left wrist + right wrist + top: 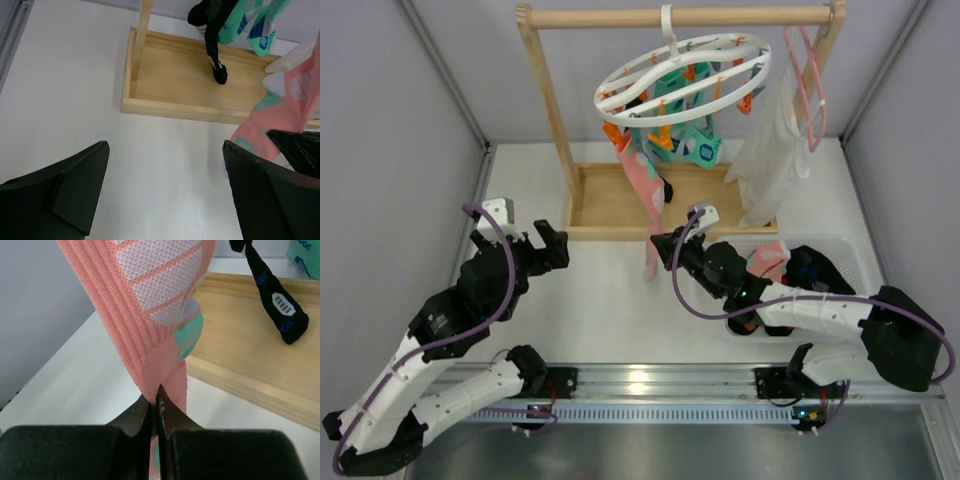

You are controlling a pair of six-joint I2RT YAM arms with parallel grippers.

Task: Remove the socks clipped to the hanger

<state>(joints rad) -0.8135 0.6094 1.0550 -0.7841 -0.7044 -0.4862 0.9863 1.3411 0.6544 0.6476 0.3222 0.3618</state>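
The white ring hanger point(685, 68) hangs by its hook from the wooden rail, with orange and teal clips under it. A long pink sock point(642, 180) hangs from one clip down to the table. My right gripper point(663, 250) is shut on its lower part; in the right wrist view the fingertips point(155, 407) pinch a fold of the pink sock point(150, 305). A black sock point(666, 190) and a teal sock point(706, 148) also hang clipped. My left gripper point(550, 246) is open and empty over bare table, left of the pink sock point(285, 115).
The wooden rail frame's tray base point(610, 200) lies under the hanger. A white garment point(770, 150) hangs on a pink wire hanger point(807, 80) at the right. A clear bin point(850, 250) at the right holds a pink sock point(767, 258) and dark items.
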